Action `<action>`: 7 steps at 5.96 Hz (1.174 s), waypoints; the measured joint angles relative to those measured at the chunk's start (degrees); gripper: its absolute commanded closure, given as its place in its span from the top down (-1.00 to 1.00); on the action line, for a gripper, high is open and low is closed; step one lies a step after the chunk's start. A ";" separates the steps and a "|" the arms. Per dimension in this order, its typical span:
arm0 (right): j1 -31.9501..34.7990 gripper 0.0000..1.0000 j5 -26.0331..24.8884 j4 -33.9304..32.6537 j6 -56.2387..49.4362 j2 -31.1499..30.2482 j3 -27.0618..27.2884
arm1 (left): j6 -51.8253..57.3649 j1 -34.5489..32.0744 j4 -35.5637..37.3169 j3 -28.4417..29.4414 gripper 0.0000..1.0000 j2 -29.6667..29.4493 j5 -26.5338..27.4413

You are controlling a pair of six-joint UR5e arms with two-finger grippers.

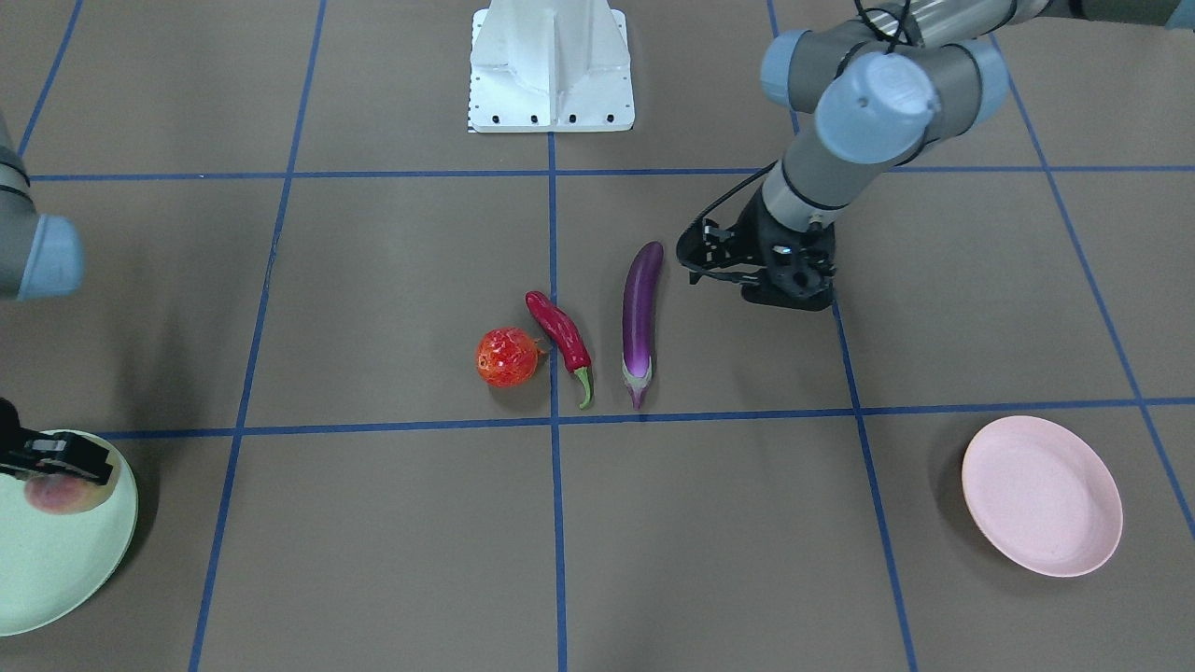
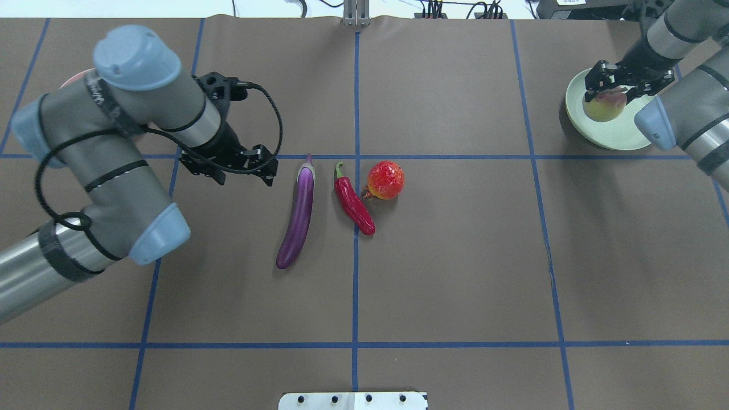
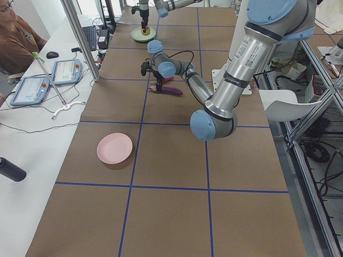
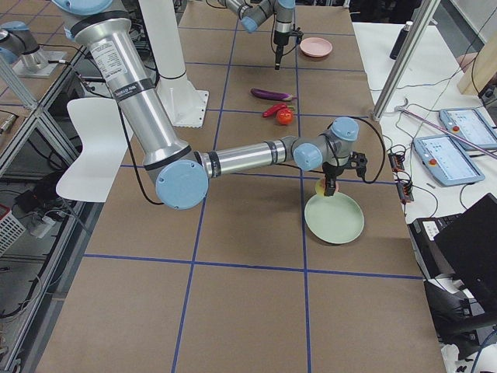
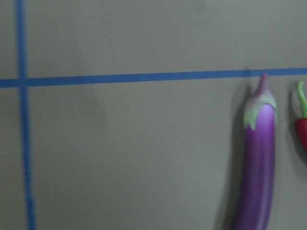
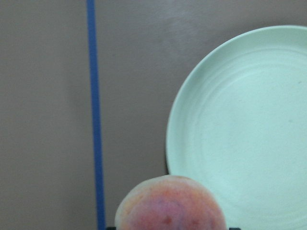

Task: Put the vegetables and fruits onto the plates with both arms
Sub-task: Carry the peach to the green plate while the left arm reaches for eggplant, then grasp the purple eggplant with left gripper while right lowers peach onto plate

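A purple eggplant (image 2: 299,213), a red chili (image 2: 353,202) and a bumpy red-orange fruit (image 2: 385,179) lie side by side at the table's middle. My left gripper (image 2: 233,169) hangs open and empty just left of the eggplant's cap end. The left wrist view shows the eggplant (image 5: 259,153) and the chili's tip (image 5: 301,129). My right gripper (image 2: 618,91) is shut on the peach (image 2: 605,106) and holds it over the near rim of the mint green plate (image 2: 615,134). The peach (image 6: 170,203) sits beside the plate's edge (image 6: 249,134) in the right wrist view. The pink plate (image 1: 1041,495) is bare.
The white base block (image 1: 551,70) stands at the robot's side of the table. Blue tape lines cross the brown table cover. In the overhead view my left arm hides most of the pink plate. An operator (image 3: 16,43) sits at a side desk with tablets.
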 measured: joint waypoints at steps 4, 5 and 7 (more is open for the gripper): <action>1.82 -0.24 -4.09 0.31 -6.36 -0.17 -7.99 | -0.29 7.39 0.00 11.65 1.00 -9.21 8.26; 1.69 0.08 -4.13 0.29 -6.34 -0.30 -8.37 | -0.20 7.47 0.00 13.27 0.98 -10.13 8.45; 1.28 0.99 -4.09 0.27 -6.24 -0.39 -8.53 | 0.50 7.16 0.44 13.99 0.98 -10.06 9.63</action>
